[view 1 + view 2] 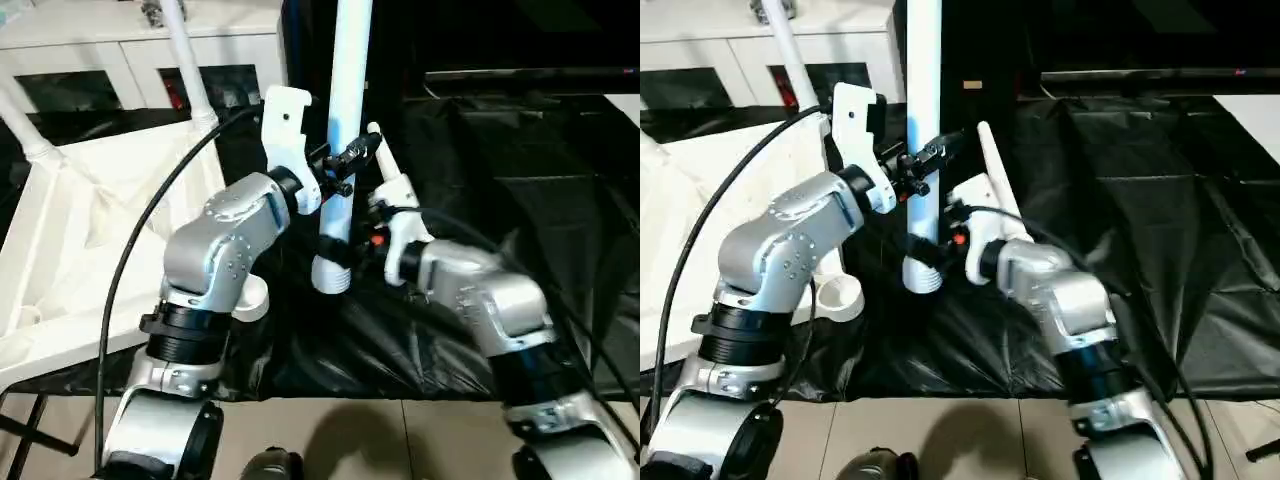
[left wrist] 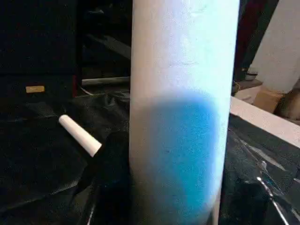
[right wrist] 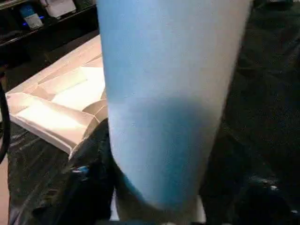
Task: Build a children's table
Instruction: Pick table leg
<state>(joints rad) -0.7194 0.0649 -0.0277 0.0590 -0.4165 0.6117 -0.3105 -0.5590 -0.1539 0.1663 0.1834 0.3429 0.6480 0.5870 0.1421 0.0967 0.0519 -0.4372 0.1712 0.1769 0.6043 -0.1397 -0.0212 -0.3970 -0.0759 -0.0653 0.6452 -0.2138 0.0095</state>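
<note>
two legs (image 1: pixel 185 60) stand socketed in the tabletop (image 1: pixel 90 230) at nine o'clock. left gripper (image 1: pixel 335 170) and right gripper (image 1: pixel 372 215) both clamp a third leg (image 1: pixel 345 110) upright at centre; seating remains.

Light falls from above onto the white plastic ribbed tabletop (image 1: pixel 90 220), which glares bright. Beside it, the crinkled black plastic sheet (image 1: pixel 1160 210) stays dim with faint sheen. In both wrist views the white tubular leg (image 2: pixel 180 112) is blurred, with a blue tint.
</note>
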